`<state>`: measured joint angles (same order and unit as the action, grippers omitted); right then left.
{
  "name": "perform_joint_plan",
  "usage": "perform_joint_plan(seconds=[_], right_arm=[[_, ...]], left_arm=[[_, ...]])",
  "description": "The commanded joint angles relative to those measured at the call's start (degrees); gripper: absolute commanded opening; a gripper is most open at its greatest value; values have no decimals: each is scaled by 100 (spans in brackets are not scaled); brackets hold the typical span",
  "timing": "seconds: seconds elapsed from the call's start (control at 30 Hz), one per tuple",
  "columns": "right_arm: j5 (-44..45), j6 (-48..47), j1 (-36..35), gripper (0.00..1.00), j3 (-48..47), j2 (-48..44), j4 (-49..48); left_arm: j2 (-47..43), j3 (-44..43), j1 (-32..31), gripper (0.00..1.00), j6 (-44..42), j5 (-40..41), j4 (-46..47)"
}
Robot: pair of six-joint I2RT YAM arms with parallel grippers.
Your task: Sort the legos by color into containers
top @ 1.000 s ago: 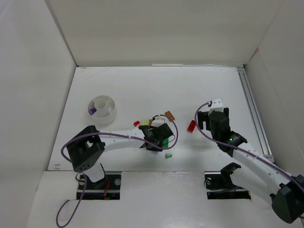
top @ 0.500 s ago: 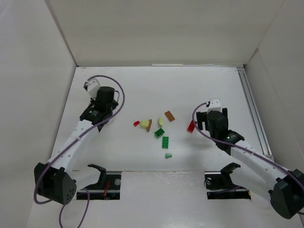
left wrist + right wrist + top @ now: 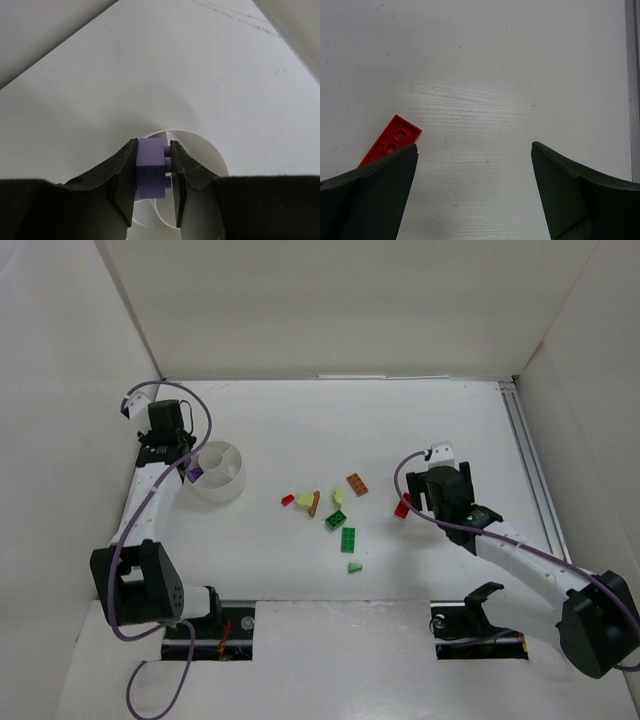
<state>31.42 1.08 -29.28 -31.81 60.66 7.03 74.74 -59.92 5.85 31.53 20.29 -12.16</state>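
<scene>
My left gripper [image 3: 178,454] [image 3: 152,146] is shut on a purple lego [image 3: 150,167] and holds it over the left rim of the round white divided cup [image 3: 237,480] [image 3: 202,150]. Purple [image 3: 195,472] shows at the cup's left compartment in the top view. My right gripper [image 3: 424,502] [image 3: 475,147] is open and empty, low over the table, with a red plate lego [image 3: 402,506] [image 3: 390,141] just outside its left finger. Loose legos lie mid-table: small red [image 3: 288,500], pale yellow [image 3: 305,499], brown [image 3: 357,484], green [image 3: 348,539], pale green [image 3: 354,567].
White walls close in the table on the left, back and right. A metal rail [image 3: 530,475] [image 3: 632,90] runs along the right edge. Another green lego [image 3: 335,520], a brown one [image 3: 316,503] and a pale one [image 3: 339,495] sit in the pile.
My left arm swung from the lego pile at mid-table to the cup at far left. My right gripper came down slightly beside the red plate, which stayed put.
</scene>
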Motion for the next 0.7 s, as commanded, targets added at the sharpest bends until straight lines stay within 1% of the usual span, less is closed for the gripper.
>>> perform_joint_plan(seconds=[0.0,0.17,0.27,0.4,0.47,0.6,0.67], right_arm=[[22,-55,-17,100,-290,24,-290],[-31,-55,36,100,-290,24,-290],[-31,-55,36,100,-290,-28,-290],[-31,-55,36,100,-290,-28,-342],[-31,-55,36,100,-290,-28,-342],[-31,-55,36,100,-290,-28,-342],[-31,-55,36,100,-238,-28,-342]], left_arm=[[268,-301,4,18,-340,-34,144],[874,-467,4,18,-463,79,92],[928,-468,4,18,-516,-86,91],[981,-468,4,21,-569,-201,144],[981,-468,4,25,-569,-253,74],[1104,-547,4,28,-516,-254,-277],[1104,-547,4,32,-516,-315,-278]])
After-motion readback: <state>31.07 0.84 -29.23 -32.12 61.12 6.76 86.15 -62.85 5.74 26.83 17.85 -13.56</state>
